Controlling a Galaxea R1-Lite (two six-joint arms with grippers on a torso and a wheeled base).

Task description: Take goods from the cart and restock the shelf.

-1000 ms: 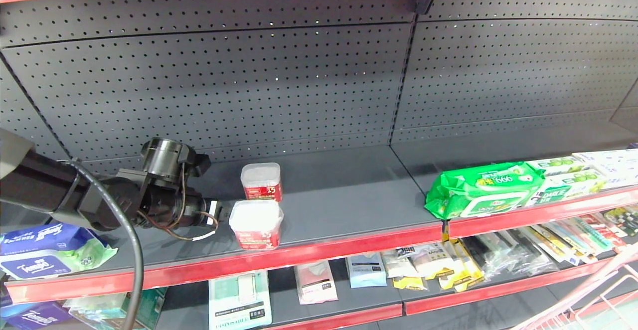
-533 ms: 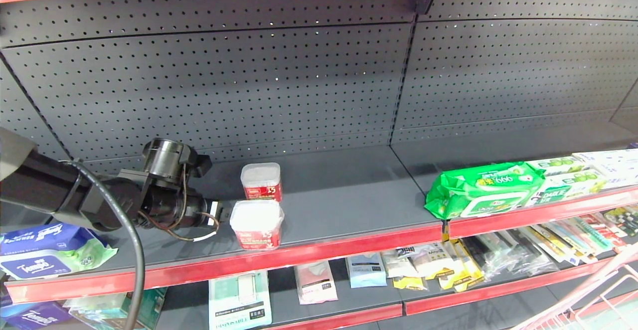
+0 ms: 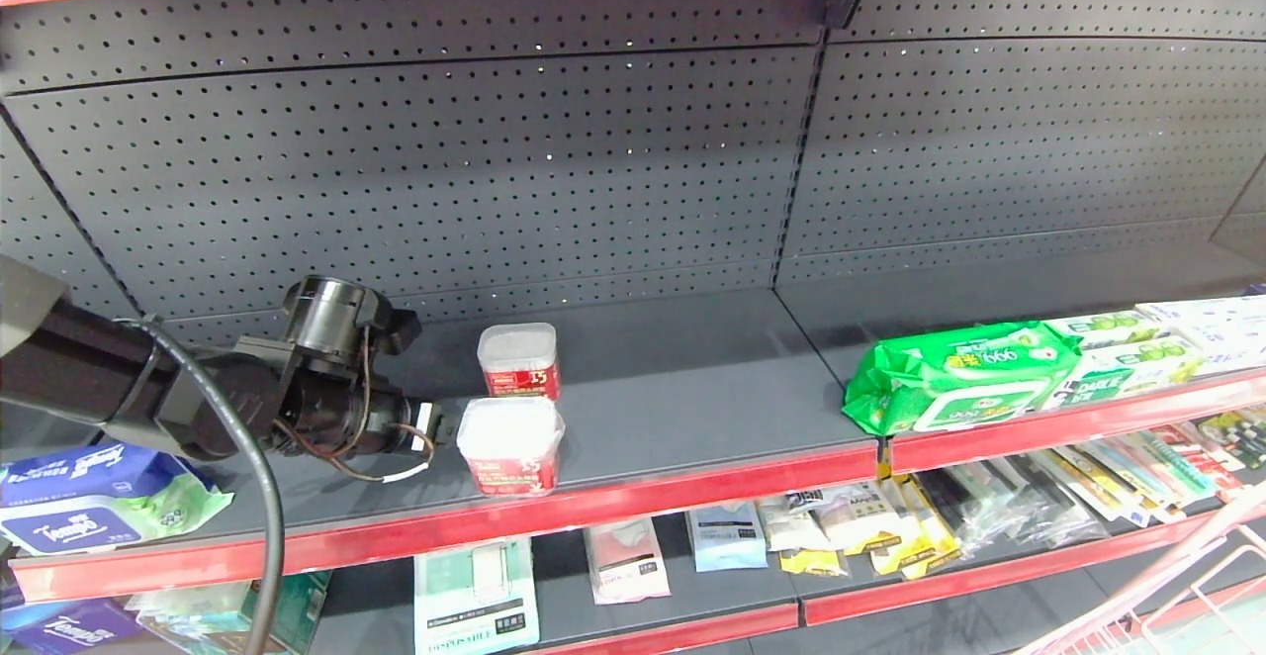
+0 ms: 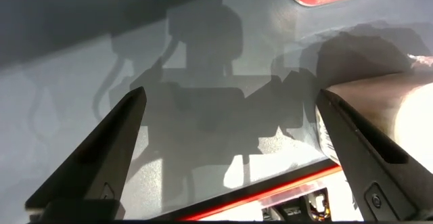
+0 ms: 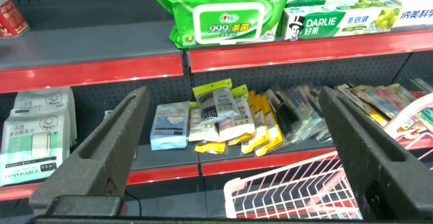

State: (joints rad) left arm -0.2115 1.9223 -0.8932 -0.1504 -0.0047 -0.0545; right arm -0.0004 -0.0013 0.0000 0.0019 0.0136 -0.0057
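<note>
**Apparently two tubs shelved, the cart yet to be emptied**

Head view: two white-lidded plastic tubs with red labels stand upright on the dark grey metal shelf (image 3: 692, 408). The front tub (image 3: 509, 445) is close to the shelf's red front edge, and the rear tub (image 3: 517, 360) is just behind it. The left gripper (image 3: 442, 425) sits just beside the front tub, on the side toward the shelf's left end. A green soft pack of wet wipes (image 3: 954, 373) lies at the front edge farther right. This placing looks finished.

Left wrist view: this adds the jaw state. The fingers (image 4: 101, 163) are spread wide with nothing between them. The front tub is just outside one finger, and contact cannot be judged.

Right wrist view: the right gripper (image 5: 233, 156) is spread wide and empty above the pink wire cart (image 5: 291, 190). No goods in the cart are visible, so how much remains is unclear.
</note>
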